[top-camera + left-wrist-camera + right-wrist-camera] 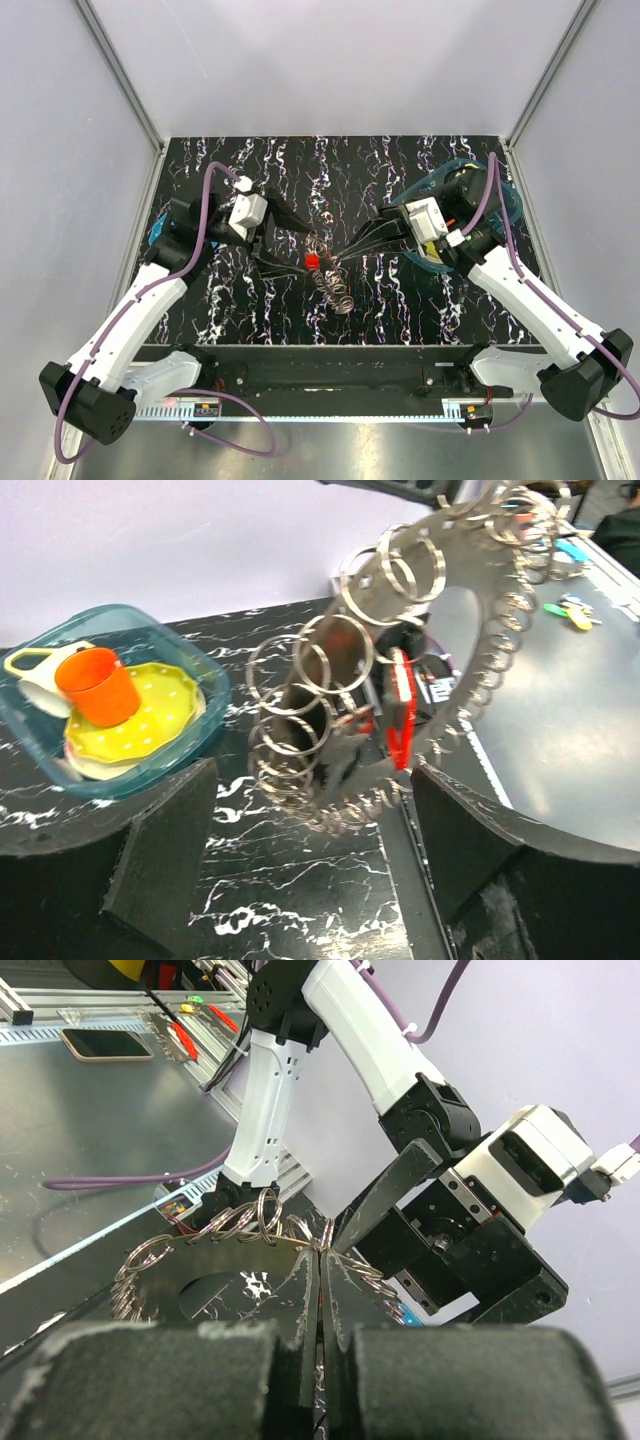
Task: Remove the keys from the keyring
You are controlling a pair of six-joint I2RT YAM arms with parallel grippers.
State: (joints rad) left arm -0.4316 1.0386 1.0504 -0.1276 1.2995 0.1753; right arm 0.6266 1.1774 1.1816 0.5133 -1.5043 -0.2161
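The keyring (170, 1280) is a dark flat ring with a hole in its middle. The keys (335, 285) show as many small silvery loops threaded round its rim, also in the left wrist view (330, 670). A small red piece (311, 261) hangs among them (400, 705). My right gripper (326, 254) is shut on the keyring's rim (322, 1255) and holds the bunch tilted up off the table. My left gripper (300, 250) is open. Its fingers (160, 850) stand either side of the bunch, just short of it, touching nothing.
A teal bin (200, 670) holds a yellow plate, an orange cup (97, 685) and a white mug; in the top view it sits at the back right (505, 200) behind the right arm. A blue round thing (155, 235) peeks out at the left edge. Grey walls surround the table.
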